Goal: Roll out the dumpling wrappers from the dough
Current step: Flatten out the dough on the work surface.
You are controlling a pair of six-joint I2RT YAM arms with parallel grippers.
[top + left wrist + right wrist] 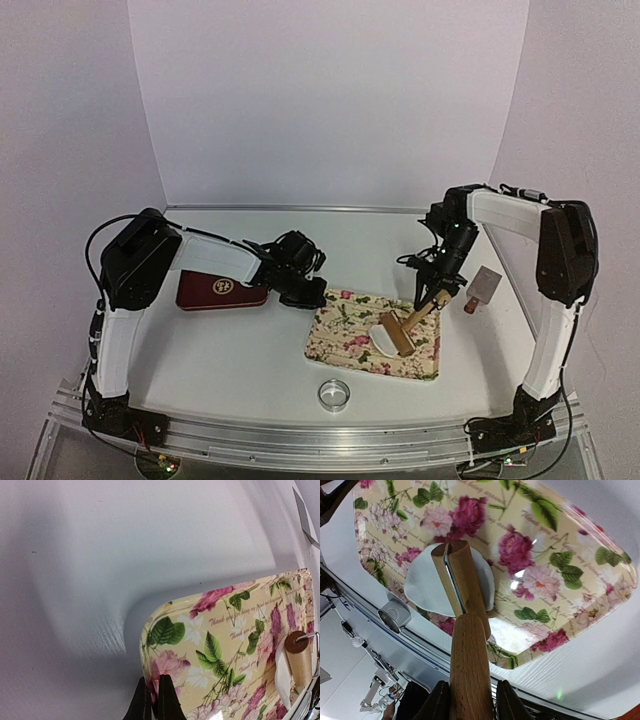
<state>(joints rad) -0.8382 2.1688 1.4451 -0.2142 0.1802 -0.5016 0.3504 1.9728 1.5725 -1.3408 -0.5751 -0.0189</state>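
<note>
**Left arm** point(215, 255): white shell links and black joint housings. The bulkiest black housing is at the elbow. A black cable point(89, 250) loops off that housing.

**Right arm** point(505, 212): same white-and-black build. A green indicator light point(456, 228) shows down by the base.

**Left jaws:** two slim, black, tapered fingers point(167, 702).

**Right jaws:** dark, flat-sided fingers point(436, 705).

**Bases:** black, farthest from the jaws, with coloured wiring point(158, 460) alongside.
</note>
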